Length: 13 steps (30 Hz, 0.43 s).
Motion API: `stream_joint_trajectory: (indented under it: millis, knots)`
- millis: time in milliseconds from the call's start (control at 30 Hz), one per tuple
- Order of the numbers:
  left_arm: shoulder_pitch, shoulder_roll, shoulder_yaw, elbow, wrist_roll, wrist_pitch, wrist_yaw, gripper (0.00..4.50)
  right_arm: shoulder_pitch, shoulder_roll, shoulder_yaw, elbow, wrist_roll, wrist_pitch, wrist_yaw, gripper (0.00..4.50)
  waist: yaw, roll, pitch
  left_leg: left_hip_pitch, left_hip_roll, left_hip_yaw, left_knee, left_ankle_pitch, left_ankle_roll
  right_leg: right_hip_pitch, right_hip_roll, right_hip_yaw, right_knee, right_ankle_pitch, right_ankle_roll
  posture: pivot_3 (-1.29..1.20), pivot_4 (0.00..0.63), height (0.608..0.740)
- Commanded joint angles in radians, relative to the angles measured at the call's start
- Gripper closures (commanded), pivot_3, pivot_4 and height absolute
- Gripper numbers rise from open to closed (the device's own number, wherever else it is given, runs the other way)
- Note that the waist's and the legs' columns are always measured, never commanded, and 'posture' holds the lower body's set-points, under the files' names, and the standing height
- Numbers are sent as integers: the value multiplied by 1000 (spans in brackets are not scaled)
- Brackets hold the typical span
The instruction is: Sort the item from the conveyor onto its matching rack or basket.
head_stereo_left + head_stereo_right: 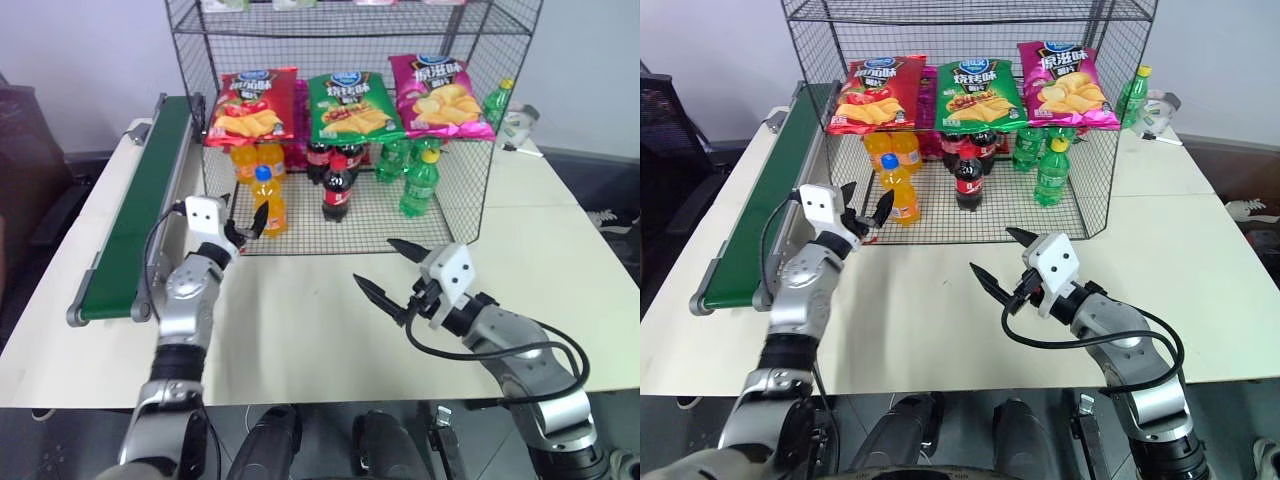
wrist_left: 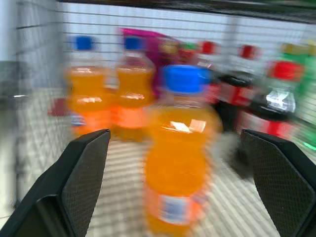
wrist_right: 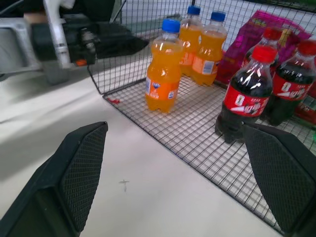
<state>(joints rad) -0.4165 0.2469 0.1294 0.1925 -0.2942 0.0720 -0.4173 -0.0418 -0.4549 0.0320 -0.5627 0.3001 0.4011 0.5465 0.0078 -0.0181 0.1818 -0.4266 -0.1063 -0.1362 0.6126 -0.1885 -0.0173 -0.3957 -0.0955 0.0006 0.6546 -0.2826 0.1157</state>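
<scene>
— Nearest us, the right gripper (image 1: 393, 270) hangs over the middle of the desk (image 1: 300, 330), fingers spread wide, nothing between them.

— And the other arm?

— The left gripper (image 1: 247, 224) sits further in, just short of the front edge of the rack (image 1: 455, 120), by its left corner. Its fingers are parted too, empty, with the orange soda bottle (image 1: 268, 201) standing upright right in front of them but apart from them.

— So the bottle is in?

— It stands on the rack's bottom mesh shelf, near the front left corner, ahead of two more orange bottles (image 3: 201, 40) behind it. The cola bottles (image 1: 337, 185) are to its right, the green bottles (image 1: 418, 182) beyond those, chip bags (image 1: 345, 105) hanging above.

— And the conveyor?

— The conveyor (image 1: 140, 210) runs along the desk's left edge; I see nothing lying on the belt.

— Then which step is this?

— I'd judge the placing is done and the arm is at the release. What's next, I think, is drawing the left gripper straight back without brushing the bottle, since it stands close to the shelf's front edge and could tip.
</scene>
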Motion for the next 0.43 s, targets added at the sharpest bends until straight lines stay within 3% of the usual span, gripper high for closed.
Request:
stream_joint_trajectory:
  millis: [33,233,433]
  knots:
    - [61,91,14,-198,-104,154,-101,87,-12,0,-6,-25,15,-5,2,0,-2,0,0,0,1,0,0,0,0,0,0,0,0,0,0,0,150,740]
    - [214,323,87,-375,-189,350,-217,87,-19,6,-2,-33,16,9,-6,0,-15,2,0,0,1,0,-1,0,0,0,0,1,0,0,-1,0,150,740]
    - [299,390,172,-414,-209,367,-239,87,-24,14,4,-29,20,14,-7,0,-8,2,0,0,1,0,-1,0,0,-2,-1,1,-2,-2,-4,0,150,740]
